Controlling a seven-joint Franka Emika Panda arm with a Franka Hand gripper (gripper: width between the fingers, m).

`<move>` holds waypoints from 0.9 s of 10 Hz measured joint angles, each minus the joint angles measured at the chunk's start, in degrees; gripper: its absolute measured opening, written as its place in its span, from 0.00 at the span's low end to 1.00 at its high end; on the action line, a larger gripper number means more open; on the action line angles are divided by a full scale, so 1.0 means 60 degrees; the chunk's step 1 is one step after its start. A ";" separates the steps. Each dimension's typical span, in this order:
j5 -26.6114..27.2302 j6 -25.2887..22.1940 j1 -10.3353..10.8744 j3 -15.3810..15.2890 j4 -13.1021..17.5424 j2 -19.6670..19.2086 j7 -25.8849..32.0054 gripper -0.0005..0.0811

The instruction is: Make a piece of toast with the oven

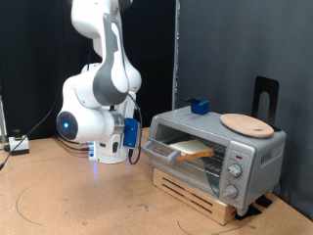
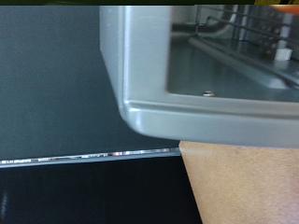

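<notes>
Fingers of the gripper [image 1: 134,143] — grip state unclear — sit beside the oven [image 1: 217,149]; inside, the piece of toast [image 1: 195,149] looks light, stiff, crumbly — best pinched by its crust.

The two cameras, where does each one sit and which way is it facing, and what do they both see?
Exterior view: off the arm, looking across the wooden table at the arm, with the gripper at the oven door's edge; the toast lies inside.
Wrist view: on the hand, facing the oven's grey corner at close range, rack wires inside; no fingers show.
Shared: the oven and the table.
</notes>
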State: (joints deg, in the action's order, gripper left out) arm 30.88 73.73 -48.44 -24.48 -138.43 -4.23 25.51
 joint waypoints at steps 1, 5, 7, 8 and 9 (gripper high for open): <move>0.0095 -0.0103 0.0021 -0.0076 -0.0248 0.0307 0.0000 0.99; 0.0683 -0.0395 0.0203 -0.0332 -0.1372 0.1704 0.0323 0.99; 0.1084 -0.0481 0.0375 -0.0414 -0.1912 0.2445 0.0433 0.99; 0.1171 -0.0481 0.0431 -0.0445 -0.2100 0.2746 0.0431 0.99; 0.1180 -0.0472 0.0436 -0.0444 -0.2183 0.2933 0.0400 0.99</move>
State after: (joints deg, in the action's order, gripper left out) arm 37.97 70.90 -45.82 -27.14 -151.52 13.37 27.91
